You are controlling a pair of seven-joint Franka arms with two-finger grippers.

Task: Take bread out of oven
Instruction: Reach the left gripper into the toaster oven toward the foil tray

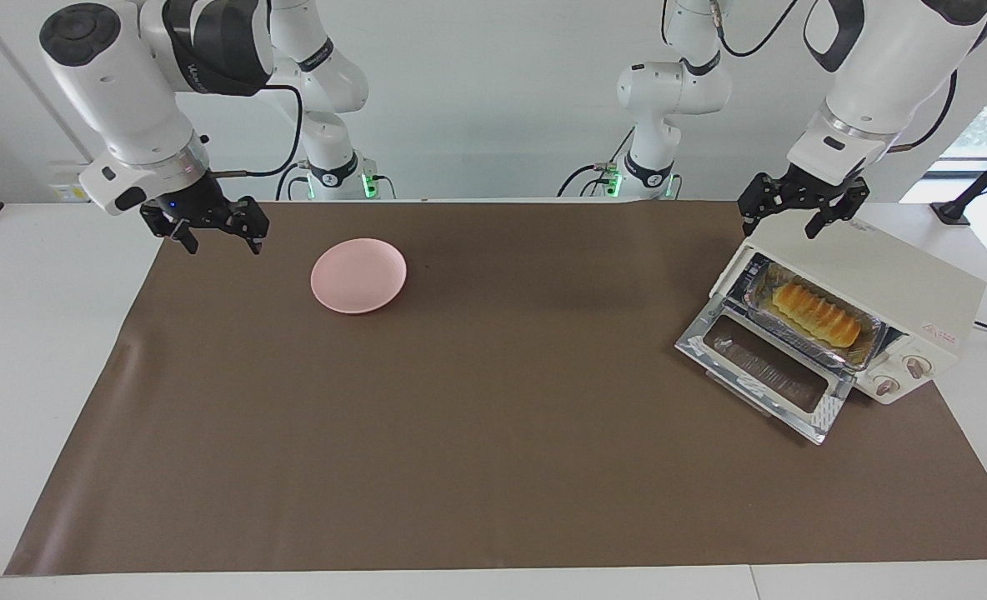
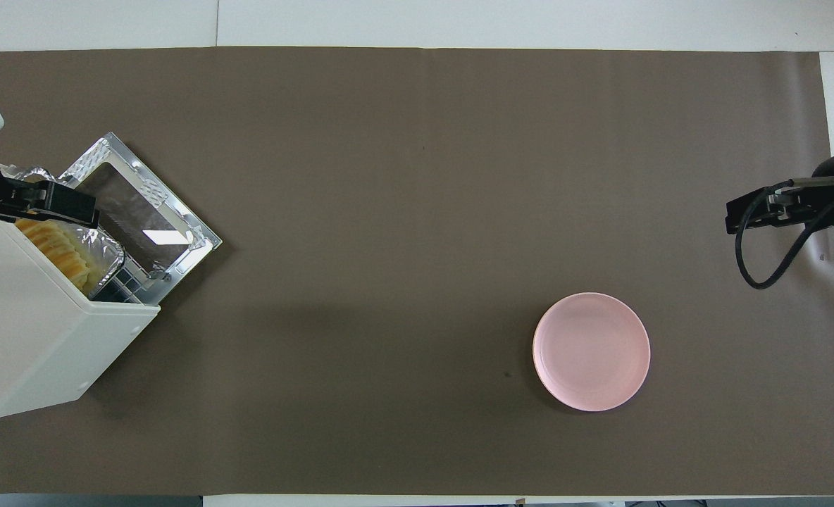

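Observation:
The cream-white oven [image 1: 877, 275] stands at the left arm's end of the table with its glass door [image 1: 760, 367] folded down open. The golden bread [image 1: 817, 314] lies in a crinkled foil tray [image 1: 867, 348] on the rack inside. In the overhead view the bread [image 2: 58, 250] shows partly under the oven's [image 2: 29, 331] top edge. My left gripper [image 1: 781, 225] is open and empty, over the oven's top corner above the opening; it also shows in the overhead view [image 2: 58, 204]. My right gripper [image 1: 222, 244] is open and empty, over the mat's edge at the right arm's end.
A pink round plate [image 1: 358, 275] sits on the brown mat [image 1: 493, 433] toward the right arm's end, also in the overhead view [image 2: 591, 351]. The oven's two knobs [image 1: 902, 375] face away from the robots. A cable loops off the right wrist [image 2: 755, 260].

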